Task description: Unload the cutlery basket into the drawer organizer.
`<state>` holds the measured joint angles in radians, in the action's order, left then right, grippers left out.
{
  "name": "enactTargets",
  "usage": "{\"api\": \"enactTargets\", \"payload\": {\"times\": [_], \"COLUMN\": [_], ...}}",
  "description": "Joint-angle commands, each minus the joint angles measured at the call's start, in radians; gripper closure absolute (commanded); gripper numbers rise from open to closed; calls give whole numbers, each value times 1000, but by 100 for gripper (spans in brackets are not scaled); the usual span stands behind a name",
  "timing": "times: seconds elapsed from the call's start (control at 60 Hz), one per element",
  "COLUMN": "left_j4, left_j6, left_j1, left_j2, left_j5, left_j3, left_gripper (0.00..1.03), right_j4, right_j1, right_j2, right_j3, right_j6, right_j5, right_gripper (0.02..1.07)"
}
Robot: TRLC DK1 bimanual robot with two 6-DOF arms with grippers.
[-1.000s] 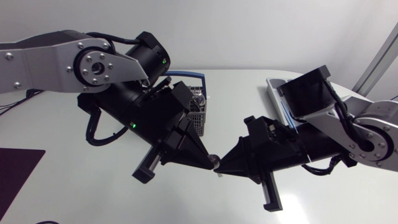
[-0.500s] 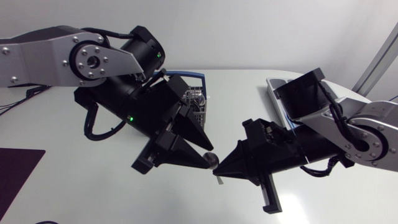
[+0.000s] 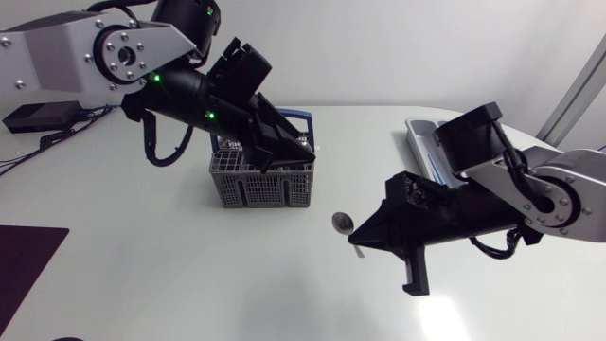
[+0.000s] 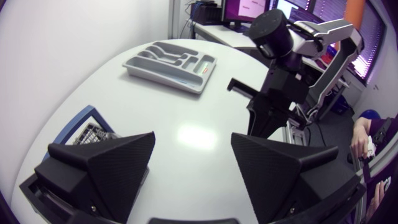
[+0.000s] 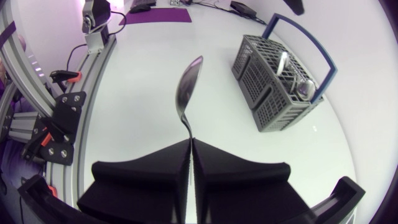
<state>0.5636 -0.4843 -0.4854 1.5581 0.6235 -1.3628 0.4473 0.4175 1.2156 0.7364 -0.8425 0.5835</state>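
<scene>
My right gripper (image 3: 358,237) is shut on the handle of a metal spoon (image 3: 342,223), whose bowl sticks out ahead of the fingertips above the table. The right wrist view shows the spoon (image 5: 186,93) rising from the closed right gripper (image 5: 191,142). The grey cutlery basket (image 3: 260,185) with a blue handle stands left of centre, and my left gripper (image 3: 292,152) hangs open just above its right side. In the left wrist view the left gripper (image 4: 193,155) holds nothing. The basket (image 5: 283,81) still has cutlery in it. The grey drawer organizer (image 4: 171,62) lies at the far right.
The organizer (image 3: 421,142) is partly hidden behind my right arm (image 3: 492,189) in the head view. A dark purple mat (image 3: 24,260) lies at the table's left edge. Bare white tabletop (image 3: 237,275) stretches in front of the basket.
My left gripper opened, let go of the spoon and pulled back up and left to above the basket. The right gripper keeps the spoon and has shifted slightly right.
</scene>
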Motion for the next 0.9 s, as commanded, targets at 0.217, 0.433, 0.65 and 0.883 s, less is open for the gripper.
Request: {"api": "enactTargets", "payload": {"times": [0.217,0.433,0.65,0.883], "left_j4": [19,90,124,156], "left_j6": [101,108,115,153], "left_j1": [-2,19,24,31], "left_j2": [43,94,120,149], "left_j5": [-200,-263,-294,-318], "left_j3": [-65,-108,-133,-173], "left_gripper": [16,16,16,16], "right_j4": [18,31,33,-70], "right_j1": [-224,-378,-523,-675], "right_j2": [70,81,102,193], "right_j3": [32,69,89,93], "right_j6": [-191,-317,-460,-632], "right_j5": [-88,-137,-177,-254], "right_gripper": [101,101,101,101]}}
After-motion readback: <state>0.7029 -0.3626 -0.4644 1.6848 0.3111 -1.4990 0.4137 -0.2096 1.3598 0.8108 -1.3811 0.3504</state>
